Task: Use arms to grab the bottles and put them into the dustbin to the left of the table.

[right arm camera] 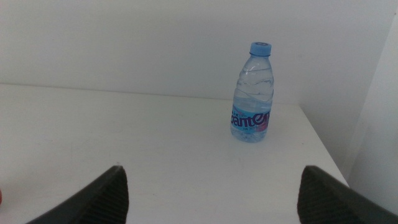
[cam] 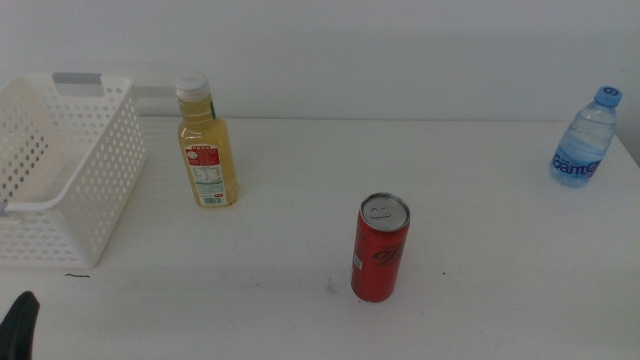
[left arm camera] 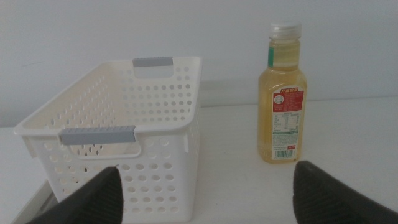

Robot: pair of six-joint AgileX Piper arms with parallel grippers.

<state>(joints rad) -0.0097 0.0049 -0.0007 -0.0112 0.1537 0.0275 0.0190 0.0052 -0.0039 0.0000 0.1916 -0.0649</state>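
Left gripper (left arm camera: 208, 193), jaws wide apart & empty, moves at near-left corner of white table (cam: 480, 300), facing white perforated plastic dustbin (left arm camera: 155, 134) at left edge and yellow-juice bottle w/ white cap (left arm camera: 283, 102) just beside it. Right gripper (right arm camera: 211, 193), likewise wide & empty, faces small clear blue-capped water bottle (right arm camera: 252, 96) at far-right corner. Red drink can (cam: 380, 250) stands mid-table. Bottles prob. light, smooth, slippery; can dents easily: grip mid-body.

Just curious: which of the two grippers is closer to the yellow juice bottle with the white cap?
Left. The left gripper faces the yellow juice bottle beside the white perforated dustbin, jaws open. The right gripper faces the blue-capped water bottle across the table.
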